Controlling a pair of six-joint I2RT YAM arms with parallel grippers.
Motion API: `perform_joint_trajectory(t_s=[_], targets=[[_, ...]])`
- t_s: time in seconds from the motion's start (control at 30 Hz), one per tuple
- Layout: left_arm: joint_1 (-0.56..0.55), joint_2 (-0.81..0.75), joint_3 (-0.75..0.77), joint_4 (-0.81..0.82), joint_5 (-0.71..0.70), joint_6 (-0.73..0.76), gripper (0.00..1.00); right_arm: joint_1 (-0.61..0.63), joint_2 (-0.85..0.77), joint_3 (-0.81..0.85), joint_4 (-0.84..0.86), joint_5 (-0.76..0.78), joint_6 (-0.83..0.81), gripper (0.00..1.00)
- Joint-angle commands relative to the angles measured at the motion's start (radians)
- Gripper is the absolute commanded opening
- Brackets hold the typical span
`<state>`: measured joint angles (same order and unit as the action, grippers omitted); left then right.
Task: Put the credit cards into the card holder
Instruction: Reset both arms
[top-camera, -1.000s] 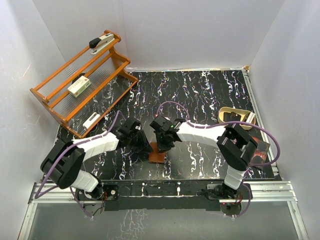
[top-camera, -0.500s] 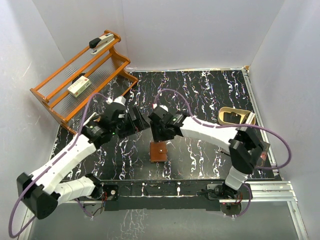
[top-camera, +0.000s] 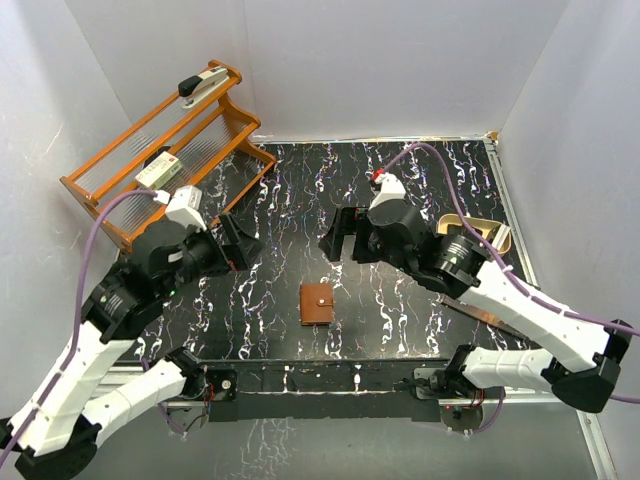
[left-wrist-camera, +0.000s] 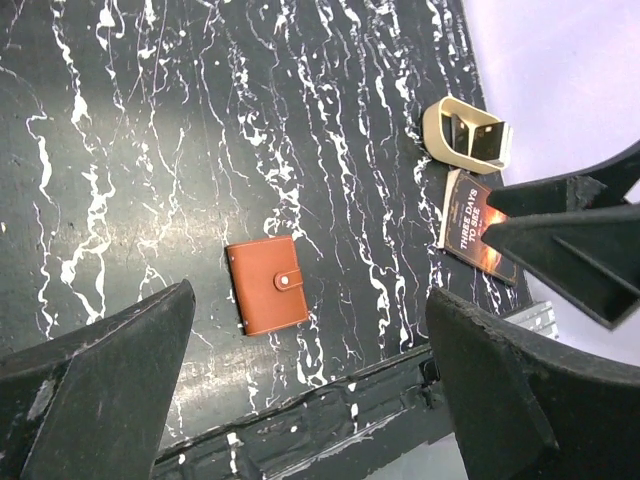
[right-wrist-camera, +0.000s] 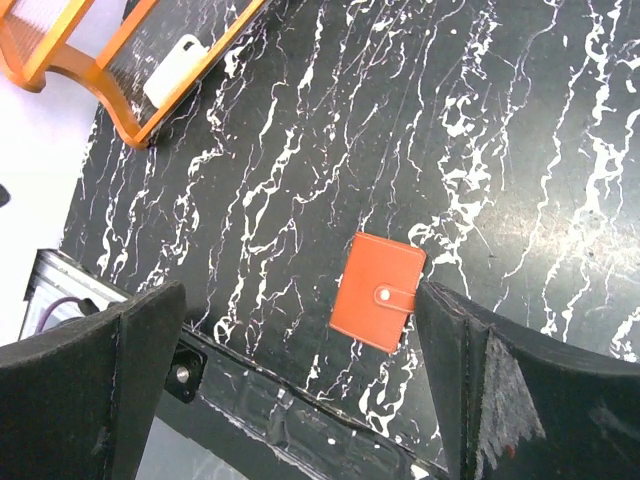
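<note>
The card holder lies folded shut on the black marbled table, its snap tab fastened; it also shows in the left wrist view and the right wrist view. No credit cards are in view. My left gripper hangs well above the table to the holder's left, open and empty. High up to the holder's upper right, my right gripper is also open with nothing between its fingers.
An orange rack stands at the back left with a stapler, a white-and-green box and a small white item. A tan curved object and a dark lettered book lie at the right.
Both grippers have opened, let go of the card holder and risen away from it, the left arm swinging left and the right arm swinging right. The holder stays closed on the table.
</note>
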<state>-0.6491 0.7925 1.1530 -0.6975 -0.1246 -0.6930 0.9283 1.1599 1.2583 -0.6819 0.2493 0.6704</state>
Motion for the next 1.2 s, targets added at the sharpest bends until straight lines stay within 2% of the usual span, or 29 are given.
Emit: perform_joint_trajectory(t_s=[0.0,0.2,0.33,0.57,1.17], targets=[[0.003,-0.086,-0.032,0.04,0.029,0.075,0.99,0.0,-0.066,-0.069,0.035,0.055,0.092,0.98],[0.003,-0.042,-0.042,0.011,0.021,0.049,0.99,0.0,-0.179,-0.21,0.143,0.069,0.129,0.98],[0.003,-0.01,-0.044,0.02,0.04,0.055,0.99,-0.001,-0.171,-0.186,0.121,0.089,0.13,0.98],[0.003,-0.061,-0.061,0.125,0.022,0.079,0.99,-0.001,-0.175,-0.164,0.098,0.091,0.127,0.98],[0.003,-0.06,-0.084,0.118,0.006,0.054,0.99,0.0,-0.186,-0.188,0.09,0.074,0.158,0.98]])
